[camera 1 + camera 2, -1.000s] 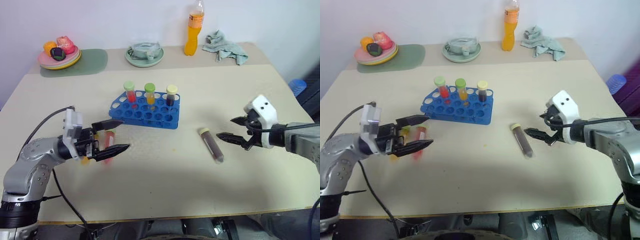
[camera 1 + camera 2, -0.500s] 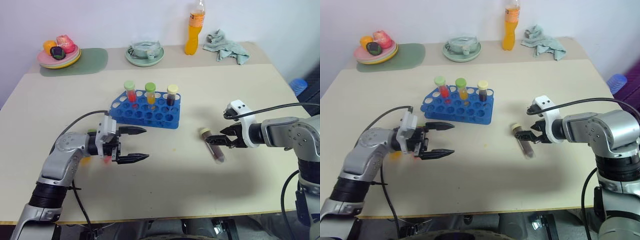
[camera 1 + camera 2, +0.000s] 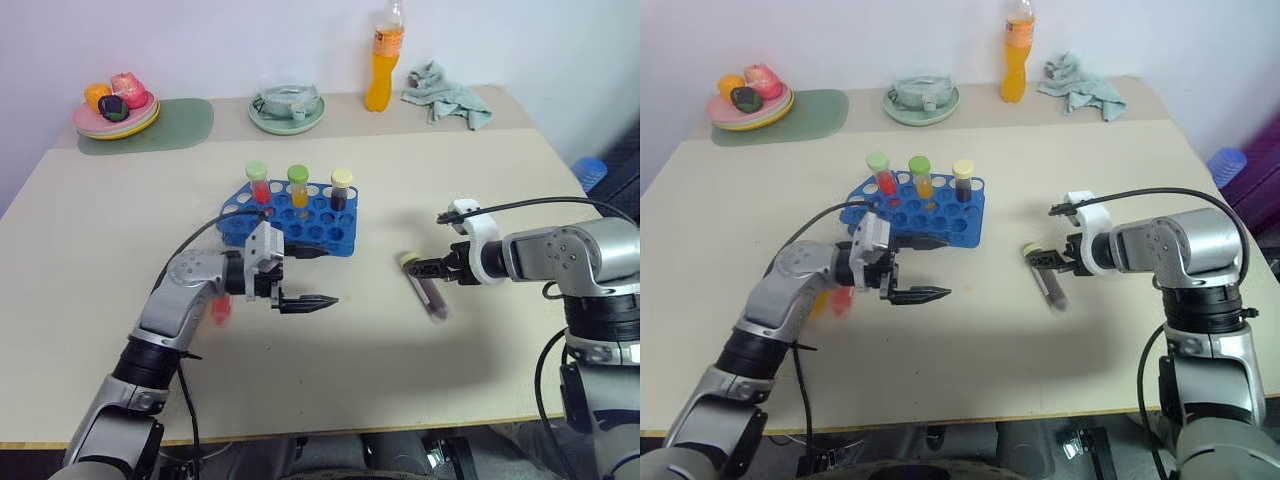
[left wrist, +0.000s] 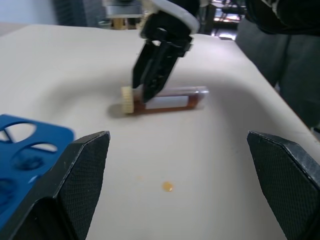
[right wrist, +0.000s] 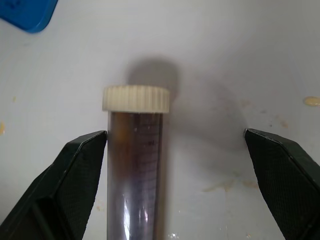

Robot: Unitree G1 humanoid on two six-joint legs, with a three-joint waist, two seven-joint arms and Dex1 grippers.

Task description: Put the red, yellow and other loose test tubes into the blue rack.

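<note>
- Both arms are reaching farther in than a moment ago; the right gripper (image 3: 432, 270) is now hanging wide open and empty right over the brown tube (image 3: 421, 287).
- That brown tube is lying flat on the table (image 3: 520, 180), well apart from the blue rack (image 3: 290, 222).
- Left gripper (image 3: 305, 276) is pointing sideways, wide open, holding nothing, just in front of the rack.
- Three tubes (image 3: 299, 188) are standing in the rack already.
- One red tube (image 3: 220, 307) is lying beside the left arm, waiting too.

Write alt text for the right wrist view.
A dark brown test tube with a cream cap lies on the pale table, between the right gripper's two open black fingers. A corner of the blue rack shows beyond it.
</note>
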